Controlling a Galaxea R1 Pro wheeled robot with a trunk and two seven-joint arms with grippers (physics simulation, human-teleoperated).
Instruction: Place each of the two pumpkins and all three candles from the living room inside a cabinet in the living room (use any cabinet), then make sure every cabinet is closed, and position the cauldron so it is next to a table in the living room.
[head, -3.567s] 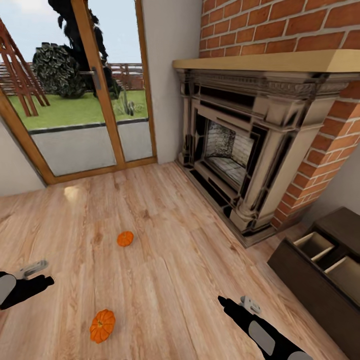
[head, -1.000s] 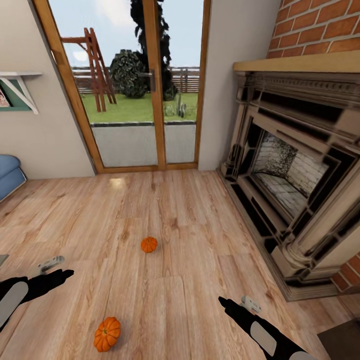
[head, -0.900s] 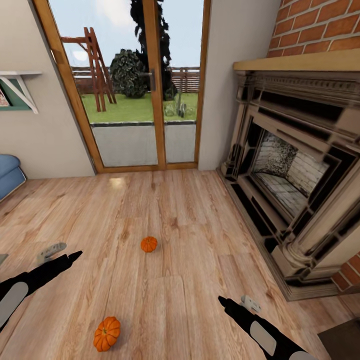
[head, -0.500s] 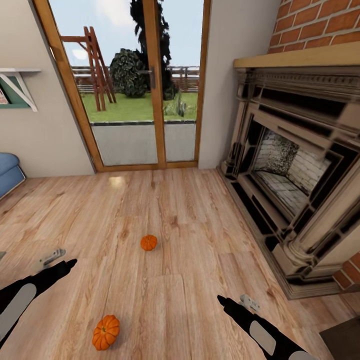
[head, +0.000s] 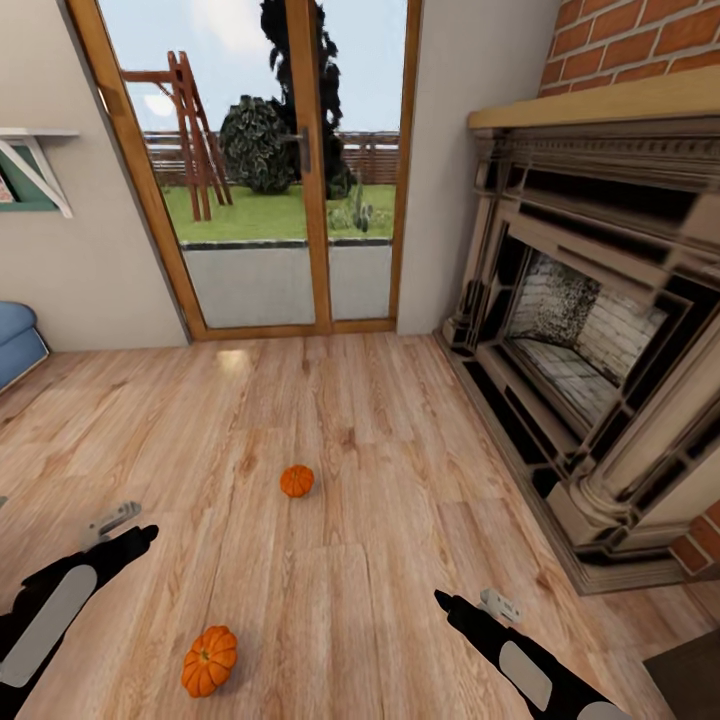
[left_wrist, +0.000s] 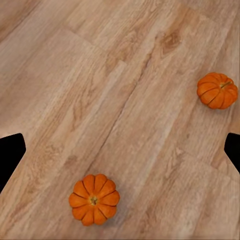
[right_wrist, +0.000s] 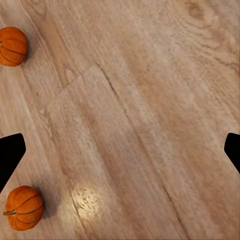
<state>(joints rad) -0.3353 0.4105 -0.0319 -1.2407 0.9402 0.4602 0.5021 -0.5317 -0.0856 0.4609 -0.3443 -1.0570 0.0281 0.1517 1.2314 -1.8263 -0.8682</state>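
Two orange pumpkins lie on the wood floor: the far pumpkin (head: 296, 481) near the middle, the near pumpkin (head: 209, 660) at lower left. My left gripper (head: 135, 522) hovers up and to the left of the near pumpkin, open and empty. The left wrist view looks down on both, the near pumpkin (left_wrist: 94, 199) and the far pumpkin (left_wrist: 216, 90), between spread fingertips (left_wrist: 10, 155). My right gripper (head: 468, 602) hangs open at lower right. Its wrist view catches one pumpkin (right_wrist: 11, 46) and the other pumpkin (right_wrist: 22, 207) at one side. The candles, cauldron and table are out of view.
A large fireplace (head: 590, 350) with a raised hearth fills the right side. A glass patio door (head: 280, 190) stands in the far wall. A blue seat edge (head: 15, 345) shows at far left. A dark-brown cabinet corner (head: 690, 685) peeks in at bottom right.
The camera has swung left since the earliest frame, taking the open cabinet mostly out of the picture. My left arm has shifted slightly over the floor. The pumpkins lie where they were.
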